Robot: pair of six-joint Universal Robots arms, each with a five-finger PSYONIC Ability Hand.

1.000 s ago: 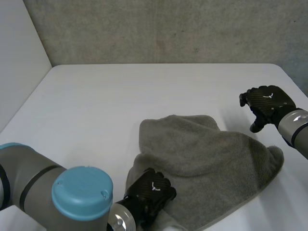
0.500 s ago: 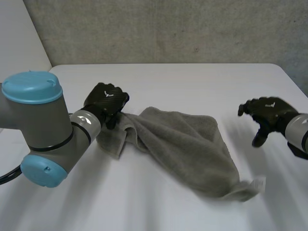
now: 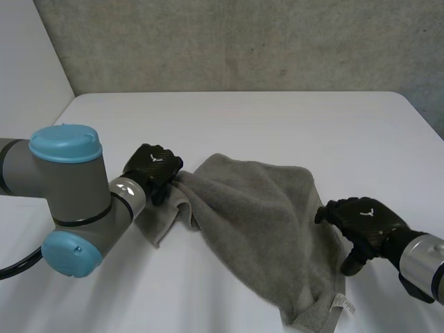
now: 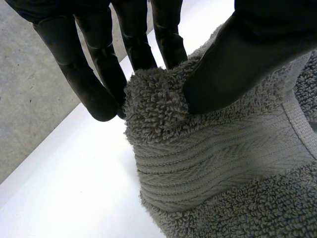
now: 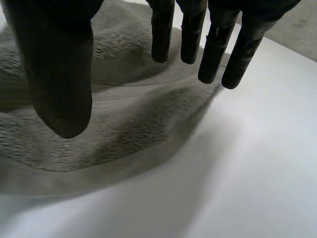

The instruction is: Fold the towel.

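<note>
Head view gave us the towel [image 3: 257, 215] lying rumpled on the tabletop [image 3: 243, 118], its long axis running from about ten o'clock to five o'clock. The left robot hand [image 3: 154, 166] gripped the ten o'clock end, its thumb pinching the pile against the fingers [image 4: 89, 84] in the left wrist view. The right robot hand [image 3: 361, 218] hovered open over the towel's three o'clock edge, fingers straight and clasping nothing. We judged the free corner with the label [image 3: 341, 303], at seven o'clock from that hand, nearest for it to take.
</note>
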